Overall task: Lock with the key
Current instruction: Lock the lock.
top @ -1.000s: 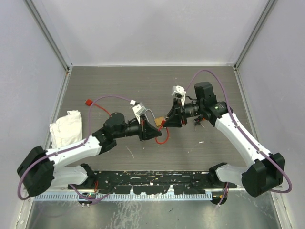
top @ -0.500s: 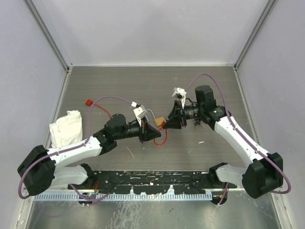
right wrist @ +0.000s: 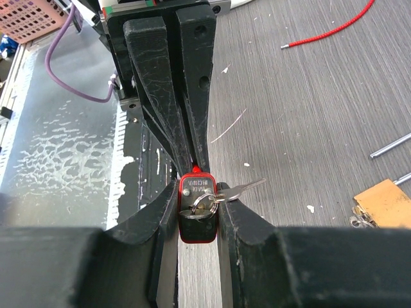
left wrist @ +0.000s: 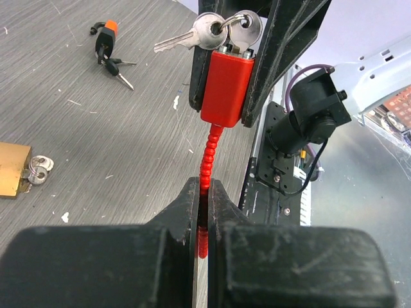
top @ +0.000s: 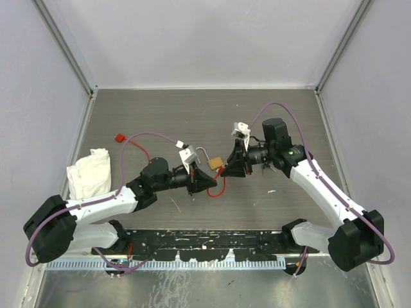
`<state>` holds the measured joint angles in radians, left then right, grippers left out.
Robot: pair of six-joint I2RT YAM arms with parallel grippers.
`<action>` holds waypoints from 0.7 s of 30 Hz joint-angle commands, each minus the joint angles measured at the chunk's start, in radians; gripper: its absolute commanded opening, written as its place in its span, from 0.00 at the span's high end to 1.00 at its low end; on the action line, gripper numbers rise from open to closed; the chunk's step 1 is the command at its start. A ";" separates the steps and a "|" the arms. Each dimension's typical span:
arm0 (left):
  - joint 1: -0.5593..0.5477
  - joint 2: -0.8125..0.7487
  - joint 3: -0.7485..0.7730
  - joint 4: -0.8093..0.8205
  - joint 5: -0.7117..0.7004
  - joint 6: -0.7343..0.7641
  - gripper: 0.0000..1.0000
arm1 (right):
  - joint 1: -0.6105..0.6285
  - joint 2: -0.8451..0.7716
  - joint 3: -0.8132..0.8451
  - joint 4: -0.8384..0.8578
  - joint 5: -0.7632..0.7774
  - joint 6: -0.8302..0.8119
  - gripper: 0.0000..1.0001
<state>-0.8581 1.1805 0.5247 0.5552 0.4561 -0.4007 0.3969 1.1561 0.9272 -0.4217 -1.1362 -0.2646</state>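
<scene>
A red cable lock [left wrist: 226, 86] hangs between the two grippers above the table. My right gripper [right wrist: 199, 192] is shut on its red body [right wrist: 199, 218], and two silver keys on a ring [right wrist: 234, 190] sit at its keyhole end. My left gripper [left wrist: 205, 192] is shut on the lock's red beaded cable [left wrist: 207, 163], just below the body. In the top view the grippers meet nose to nose at mid table, left [top: 210, 182] and right [top: 225, 168]. A small black-and-orange lock with its own dark-headed keys lies loose on the table by the right arm [top: 265, 167].
A brass padlock [top: 216, 162] lies on the table just behind the grippers, with small keys beside it [left wrist: 38, 170]. A crumpled white cloth [top: 90, 172] sits at the left edge. A red cord with a red tag [top: 119, 137] lies at the back left.
Both grippers have drifted slightly toward the near edge, with the red lock still held between them. Neither grip has changed.
</scene>
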 commanded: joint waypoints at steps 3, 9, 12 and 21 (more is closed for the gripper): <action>0.002 -0.018 -0.026 0.233 -0.040 0.043 1.00 | 0.014 -0.021 0.022 -0.064 0.027 -0.028 0.86; 0.003 -0.014 -0.043 0.254 -0.042 0.057 1.00 | 0.014 -0.024 0.027 -0.076 0.029 -0.038 0.82; 0.003 -0.016 -0.048 0.260 -0.042 0.064 1.00 | 0.013 -0.022 0.039 -0.091 0.029 -0.050 0.79; 0.004 -0.039 -0.077 0.273 -0.044 0.074 1.00 | 0.006 -0.036 0.076 -0.155 0.035 -0.101 0.56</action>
<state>-0.8608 1.1793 0.4511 0.7040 0.4450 -0.3534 0.4065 1.1561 0.9569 -0.5137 -1.1034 -0.3290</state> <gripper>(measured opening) 0.023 0.387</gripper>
